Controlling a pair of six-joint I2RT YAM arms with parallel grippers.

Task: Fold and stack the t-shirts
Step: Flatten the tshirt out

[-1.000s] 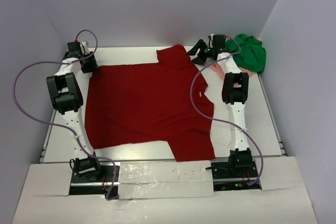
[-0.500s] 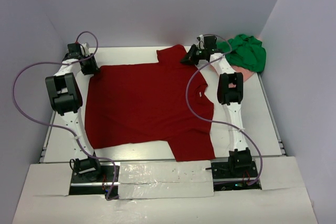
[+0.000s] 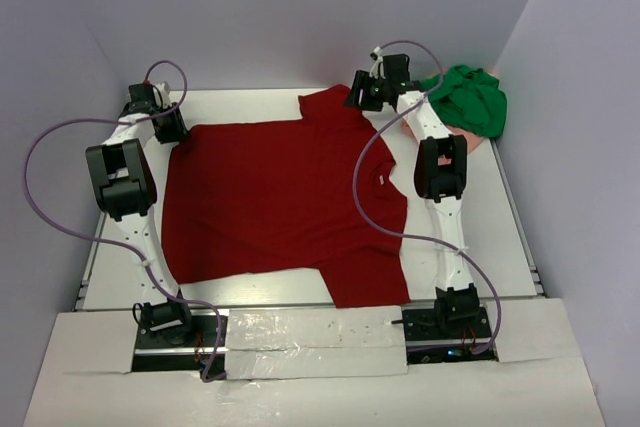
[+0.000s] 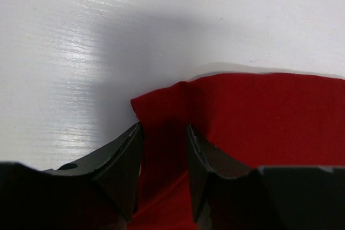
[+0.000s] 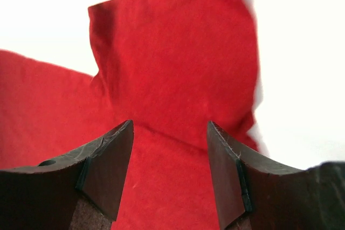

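Note:
The dark red t-shirt (image 3: 285,197) lies spread flat on the white table, one sleeve toward the far edge and one toward the near edge. My left gripper (image 3: 170,125) sits at its far left corner. In the left wrist view the jaws (image 4: 163,127) stand open astride that corner of red cloth (image 4: 259,111). My right gripper (image 3: 362,95) hovers open over the far sleeve (image 5: 178,52), with cloth showing between its fingertips (image 5: 170,123). The green t-shirt (image 3: 470,97) is bunched at the far right on top of the pale pink one (image 3: 476,141).
The white table (image 3: 480,237) is enclosed by pale walls on the left, back and right. Purple cables loop from both arms. The arm bases and a taped strip (image 3: 315,332) line the near edge.
My right gripper has swung left from beside the green t-shirt to over the red shirt's far sleeve. The left gripper has stayed at the far left corner.

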